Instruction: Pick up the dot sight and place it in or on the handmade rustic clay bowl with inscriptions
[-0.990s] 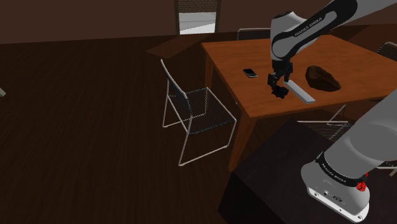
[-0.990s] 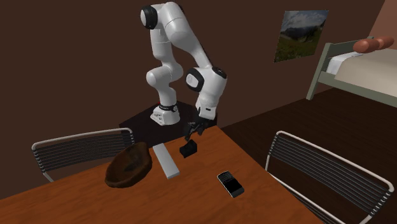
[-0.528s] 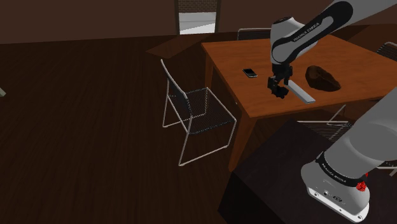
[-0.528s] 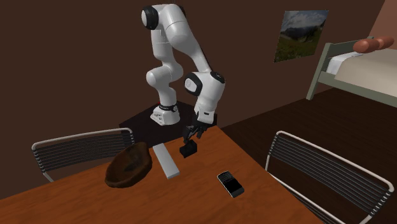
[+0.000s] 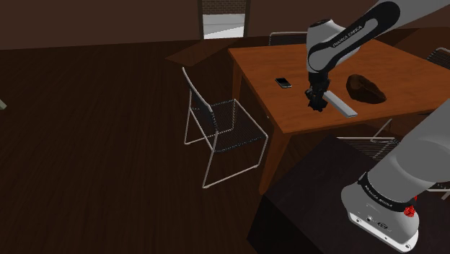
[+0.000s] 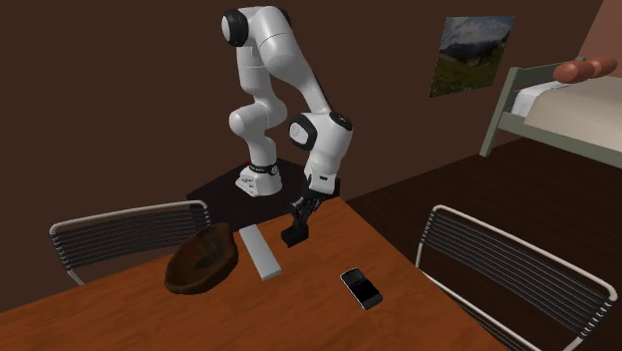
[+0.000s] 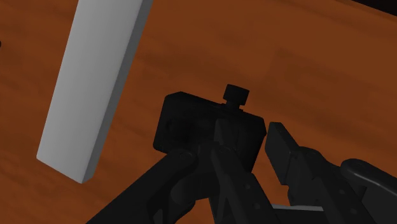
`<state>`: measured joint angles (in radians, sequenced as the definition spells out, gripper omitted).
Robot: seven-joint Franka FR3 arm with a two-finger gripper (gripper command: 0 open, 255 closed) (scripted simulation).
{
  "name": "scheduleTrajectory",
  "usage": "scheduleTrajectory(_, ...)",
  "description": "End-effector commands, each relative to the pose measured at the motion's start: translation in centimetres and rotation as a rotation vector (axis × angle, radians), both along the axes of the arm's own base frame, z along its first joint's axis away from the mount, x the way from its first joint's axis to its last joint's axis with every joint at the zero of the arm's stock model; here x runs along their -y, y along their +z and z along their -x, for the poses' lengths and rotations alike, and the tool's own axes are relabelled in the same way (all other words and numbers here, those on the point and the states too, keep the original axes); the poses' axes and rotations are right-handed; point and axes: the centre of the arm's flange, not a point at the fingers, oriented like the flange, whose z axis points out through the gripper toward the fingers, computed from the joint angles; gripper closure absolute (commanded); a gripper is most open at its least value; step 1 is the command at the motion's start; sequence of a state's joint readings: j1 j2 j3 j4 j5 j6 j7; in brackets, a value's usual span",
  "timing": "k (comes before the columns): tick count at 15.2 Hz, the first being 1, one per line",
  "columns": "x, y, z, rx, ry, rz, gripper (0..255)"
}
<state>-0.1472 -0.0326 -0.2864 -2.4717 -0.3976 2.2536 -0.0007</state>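
Note:
The dot sight (image 5: 316, 107) is a small black block resting on the brown wooden table (image 5: 259, 65), beside a grey slab (image 5: 339, 104). My black gripper (image 5: 315, 101) points straight down and is shut on it. In the wrist view the fingers (image 7: 283, 149) clasp the black sight (image 7: 188, 121), whose small knob sticks up. From the second exterior view the gripper (image 6: 294, 225) covers the sight (image 6: 290, 238). The dark brown clay bowl (image 5: 365, 87) sits on the far side of the slab; in the second exterior view the bowl (image 6: 202, 259) is left of the slab (image 6: 261, 251).
A black phone (image 5: 283, 83) lies on the table toward the shoulder view's left of the gripper. A wire chair (image 5: 216, 123) stands at the table's side, and three more chairs (image 6: 518, 269) (image 6: 120, 234) ring the table. The grey slab (image 7: 95, 83) lies close to the fingers.
The gripper came down over the dot sight and its fingers went from wide apart to shut on it. The sight, bowl, slab and phone stayed in place.

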Motion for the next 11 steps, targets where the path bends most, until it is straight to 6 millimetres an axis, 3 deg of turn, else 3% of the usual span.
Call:
scheduleTrajectory(1,0.0,0.0,0.0,0.000,0.000,0.000,255)
scheduleTrajectory(5,0.0,0.0,0.0,0.000,0.000,0.000,255)
scheduleTrajectory(11,0.0,3.2,0.0,0.000,0.000,0.000,255)
